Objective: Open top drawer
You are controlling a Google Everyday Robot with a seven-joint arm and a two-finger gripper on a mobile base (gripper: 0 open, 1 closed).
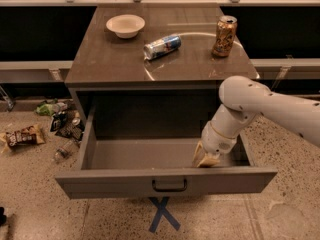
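Top drawer [140, 154] drawn well out from beneath the desk [110, 64] top. Gripper [206, 159] down inside, forward of the desk, against the front panel's [100, 183] back, probably for dragging outward without the black handle [169, 185]; clenched or released, cannot tell.

Two cans [162, 46] [224, 36], one bowl [125, 25], gripper [206, 159] in drawer [100, 183]

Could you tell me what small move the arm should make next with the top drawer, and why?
Probably pull the top drawer just a little further outward: the drawer already stands pulled far out with its interior exposed, and the gripper sits inside it, close behind its front.
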